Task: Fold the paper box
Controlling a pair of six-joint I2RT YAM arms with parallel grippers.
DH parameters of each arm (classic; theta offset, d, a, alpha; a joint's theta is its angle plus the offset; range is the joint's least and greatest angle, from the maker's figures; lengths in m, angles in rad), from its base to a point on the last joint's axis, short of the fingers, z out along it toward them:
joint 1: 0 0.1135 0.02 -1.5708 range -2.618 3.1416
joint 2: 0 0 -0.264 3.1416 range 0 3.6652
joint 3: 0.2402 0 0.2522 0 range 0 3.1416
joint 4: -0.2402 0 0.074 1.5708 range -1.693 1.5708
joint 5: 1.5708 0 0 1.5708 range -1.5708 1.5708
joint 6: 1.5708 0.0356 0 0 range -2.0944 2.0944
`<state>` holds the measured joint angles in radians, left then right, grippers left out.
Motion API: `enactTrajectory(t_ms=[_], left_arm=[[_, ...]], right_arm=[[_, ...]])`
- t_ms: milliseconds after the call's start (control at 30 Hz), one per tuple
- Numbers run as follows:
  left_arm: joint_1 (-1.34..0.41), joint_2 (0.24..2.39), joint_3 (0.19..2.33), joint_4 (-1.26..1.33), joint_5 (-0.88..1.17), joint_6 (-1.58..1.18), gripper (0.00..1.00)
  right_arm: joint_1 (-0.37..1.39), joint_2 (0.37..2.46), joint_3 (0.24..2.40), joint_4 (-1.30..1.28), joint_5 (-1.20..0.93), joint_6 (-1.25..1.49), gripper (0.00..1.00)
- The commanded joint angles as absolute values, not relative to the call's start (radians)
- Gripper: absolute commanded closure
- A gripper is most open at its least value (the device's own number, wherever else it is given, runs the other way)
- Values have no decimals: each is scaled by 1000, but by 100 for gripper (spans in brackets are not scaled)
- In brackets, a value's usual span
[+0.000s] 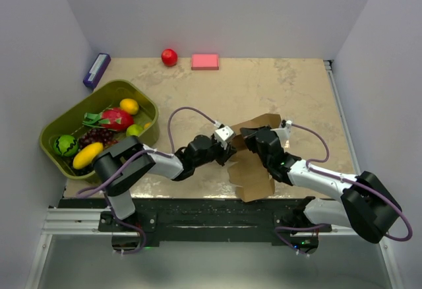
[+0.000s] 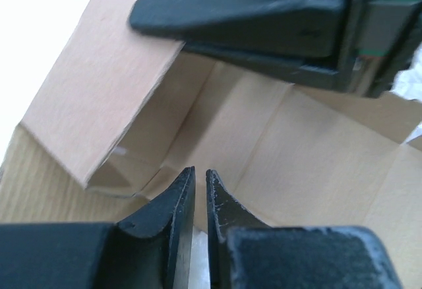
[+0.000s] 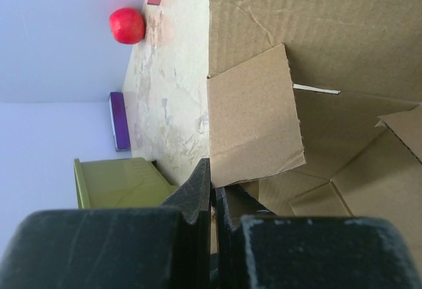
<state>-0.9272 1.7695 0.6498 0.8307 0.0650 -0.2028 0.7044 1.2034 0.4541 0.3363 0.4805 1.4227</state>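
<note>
Could tear or crease off its score lines if tugged two ways: paper box [image 1: 254, 170], flaps half-raised, at the front middle of the table [image 1: 277, 84], between left gripper [image 2: 200, 170], fingertips a slit apart, grip impossible to confirm, and right gripper [image 3: 212, 177], fingers pressed shut beside a flap edge. Counted: one paper box, two grippers, one red fruit [image 1: 169, 57], one pink block [image 1: 205, 61], one purple box [image 1: 96, 70], one green bin [image 1: 148, 104].

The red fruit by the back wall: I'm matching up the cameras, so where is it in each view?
Top external: red fruit at top, left of centre, beside the pink block.
Left wrist: not in it.
Right wrist: red fruit upper left.
Shared landmark: the paper box, in all three views.
</note>
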Motion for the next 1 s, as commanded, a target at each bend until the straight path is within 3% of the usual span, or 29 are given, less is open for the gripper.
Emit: enactTrajectory(t_ms=[0,100,300,600,967], left_arm=[[-917,1694,637,864,84,-196,74],[-910,1550,583,780,94,-166,58],[-861,1241,515,521,211,-127,40],[-708,910,502,215,28,-211,35],[-638,873,512,138,-155,-265,31]], right_arm=[[719,1198,429,270,437,1431,100],[719,1196,439,275,431,1430,100],[721,1247,457,360,376,1414,100],[729,1371,503,603,215,1336,100],[735,1450,503,922,86,1269,100]])
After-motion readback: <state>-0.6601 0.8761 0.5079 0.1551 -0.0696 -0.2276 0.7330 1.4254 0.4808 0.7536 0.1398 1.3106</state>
